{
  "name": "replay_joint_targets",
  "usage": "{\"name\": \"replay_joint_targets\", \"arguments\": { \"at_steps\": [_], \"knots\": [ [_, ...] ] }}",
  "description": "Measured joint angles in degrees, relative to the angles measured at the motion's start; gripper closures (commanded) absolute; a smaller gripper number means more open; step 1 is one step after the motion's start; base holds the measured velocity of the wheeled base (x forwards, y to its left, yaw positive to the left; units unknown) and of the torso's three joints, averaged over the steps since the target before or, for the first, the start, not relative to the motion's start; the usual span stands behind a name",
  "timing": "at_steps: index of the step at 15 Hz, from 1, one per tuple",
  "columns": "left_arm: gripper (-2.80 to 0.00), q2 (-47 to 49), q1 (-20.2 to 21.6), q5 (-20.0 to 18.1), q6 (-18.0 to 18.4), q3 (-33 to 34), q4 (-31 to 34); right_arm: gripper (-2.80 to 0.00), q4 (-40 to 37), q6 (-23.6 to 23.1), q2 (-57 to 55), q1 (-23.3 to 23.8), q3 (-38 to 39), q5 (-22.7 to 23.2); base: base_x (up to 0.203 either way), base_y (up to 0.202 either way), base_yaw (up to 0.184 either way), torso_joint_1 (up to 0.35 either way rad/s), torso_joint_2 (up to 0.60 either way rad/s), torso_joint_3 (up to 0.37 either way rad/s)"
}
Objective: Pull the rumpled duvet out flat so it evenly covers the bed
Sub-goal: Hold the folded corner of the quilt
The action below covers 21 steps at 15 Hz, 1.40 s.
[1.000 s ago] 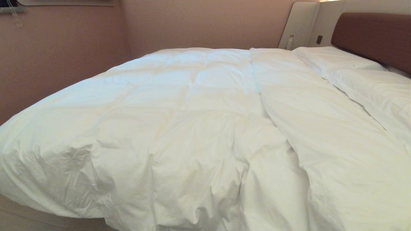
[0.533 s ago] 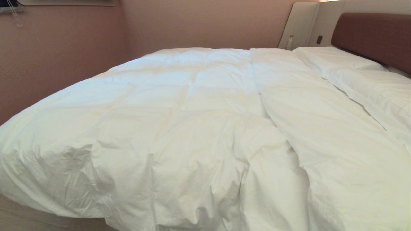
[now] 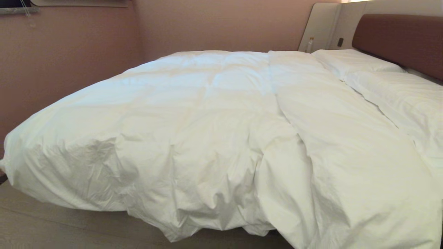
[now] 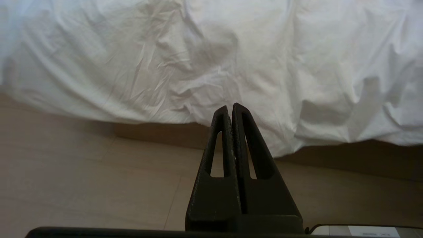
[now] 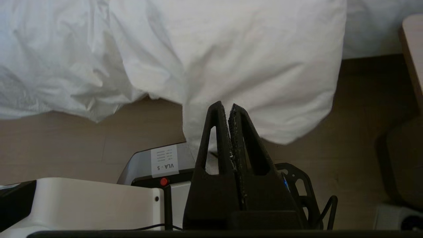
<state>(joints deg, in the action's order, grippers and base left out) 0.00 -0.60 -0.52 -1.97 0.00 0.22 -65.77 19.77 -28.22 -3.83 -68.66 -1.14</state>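
Observation:
The puffy white duvet (image 3: 207, 114) lies spread over the bed (image 3: 398, 38), with a long fold running down its middle and crumpled cloth at the near edge. That near edge hangs over the side close to the floor. Neither arm shows in the head view. In the left wrist view my left gripper (image 4: 230, 106) is shut and empty, held apart from the hanging duvet (image 4: 198, 49) above the floor. My right gripper (image 5: 225, 105) is also shut and empty, in front of a drooping duvet corner (image 5: 257, 72).
Two white pillows (image 3: 398, 93) lie by the brown headboard. A small bottle (image 3: 309, 44) stands on the beige panel behind. Pink walls close off the far and left sides. My own base (image 5: 82, 198) and a beige furniture edge (image 5: 413, 49) flank the right gripper over wooden floor (image 3: 52, 228).
The whole head picture has shifted: the camera has drawn back, so more floor shows under the duvet's near edge. The duvet itself lies as before.

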Motion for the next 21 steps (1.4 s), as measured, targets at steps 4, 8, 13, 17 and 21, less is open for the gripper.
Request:
{"name": "replay_joint_targets", "arguments": {
  "at_steps": [4,8,13,17,21],
  "knots": [
    [0.00,0.0,0.0,0.0,0.1,0.0,0.0,0.00,0.1,0.0,0.1,0.0,1.3,0.0,-0.122,0.000,0.000,0.002,0.00,0.002],
    [0.00,0.0,0.0,0.0,0.1,0.0,0.0,0.00,2.4,-0.3,-2.1,0.0,4.7,0.6,0.000,0.000,0.000,0.000,0.00,0.000],
    [0.00,0.0,0.0,0.0,0.1,0.0,0.0,0.00,10.3,-1.1,-12.3,-0.3,8.4,0.7,0.000,0.000,0.000,0.000,0.00,0.000],
    [0.00,0.0,0.0,0.0,0.1,0.0,0.0,-2.80,18.5,-1.2,-24.6,-0.4,8.8,0.8,0.000,0.000,0.000,0.000,0.00,0.000],
    [0.00,0.0,0.0,0.0,0.1,0.0,0.0,-2.80,26.3,-2.9,-36.1,-0.9,5.7,2.1,0.000,0.000,0.000,0.000,0.00,0.000]
  ]
}}
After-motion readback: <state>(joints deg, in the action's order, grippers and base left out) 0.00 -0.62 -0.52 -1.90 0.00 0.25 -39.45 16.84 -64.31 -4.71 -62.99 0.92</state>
